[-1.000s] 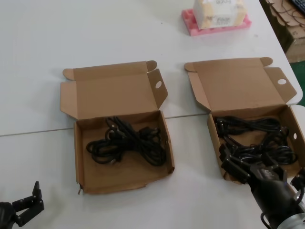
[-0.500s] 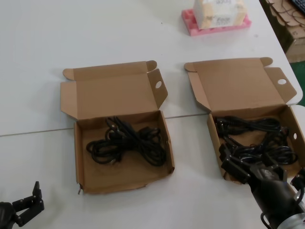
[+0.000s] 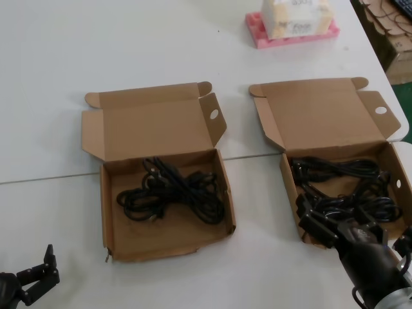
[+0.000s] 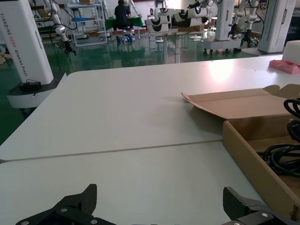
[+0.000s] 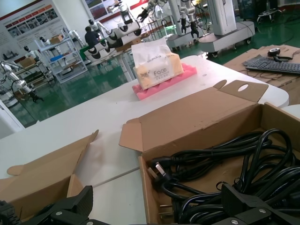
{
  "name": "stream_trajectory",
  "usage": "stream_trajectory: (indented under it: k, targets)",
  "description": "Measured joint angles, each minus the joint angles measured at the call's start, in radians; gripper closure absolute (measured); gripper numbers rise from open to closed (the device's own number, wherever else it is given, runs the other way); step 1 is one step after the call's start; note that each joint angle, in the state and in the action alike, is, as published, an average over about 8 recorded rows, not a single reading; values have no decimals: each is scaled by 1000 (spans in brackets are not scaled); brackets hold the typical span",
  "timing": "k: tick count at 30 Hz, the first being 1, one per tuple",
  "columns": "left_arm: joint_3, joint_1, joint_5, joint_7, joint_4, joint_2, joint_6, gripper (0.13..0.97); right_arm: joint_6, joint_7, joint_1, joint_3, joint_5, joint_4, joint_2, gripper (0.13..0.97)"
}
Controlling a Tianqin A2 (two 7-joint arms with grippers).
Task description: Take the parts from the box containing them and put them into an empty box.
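**Two open mailer boxes, both holding cables**

Two shallow brown cardboard boxes sit side by side on a smooth white worktop [image 3: 129,38], lids hinged back, each with a round-holed side flap. The right box [image 3: 288,187] has a straight, neat front wall and holds a dense tangle of thin black rubber cables [image 3: 341,187] with chunky plugs. The left box [image 3: 106,212] has a wavy, worn front edge with a small corner tear; a looser bunch of cables [image 3: 174,193] already lies inside it.

The right end effector [image 3: 320,226] hangs at the near edge of the right box, fingers spread wide over the cables and gripping nothing. The left end effector [image 3: 40,271] waits low at the worktop's near left corner, also released.

A seam line crosses the worktop. At its far edge a tissue pack [image 3: 296,16] rests on pink foam [image 3: 257,32]. Beyond lies a green-floored hall with other robots.
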State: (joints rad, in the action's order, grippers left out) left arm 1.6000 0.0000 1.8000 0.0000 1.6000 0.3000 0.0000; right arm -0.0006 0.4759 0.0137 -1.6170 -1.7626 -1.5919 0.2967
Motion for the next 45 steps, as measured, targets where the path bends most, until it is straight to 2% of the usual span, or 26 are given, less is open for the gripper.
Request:
stream_trajectory:
  k: [10,18,31,39,45]
  targets:
    - [0,0,0,0,0,0,0,169,0,0,0,0,0,0,0,129]
    - [0,0,0,0,0,0,0,259,0,0,0,0,0,0,0,129]
    - [0,0,0,0,0,0,0,222,0,0,0,0,0,0,0,129]
    - [0,0,0,0,0,0,0,148,0,0,0,0,0,0,0,129]
    - [0,0,0,0,0,0,0,138,0,0,0,0,0,0,0,129]
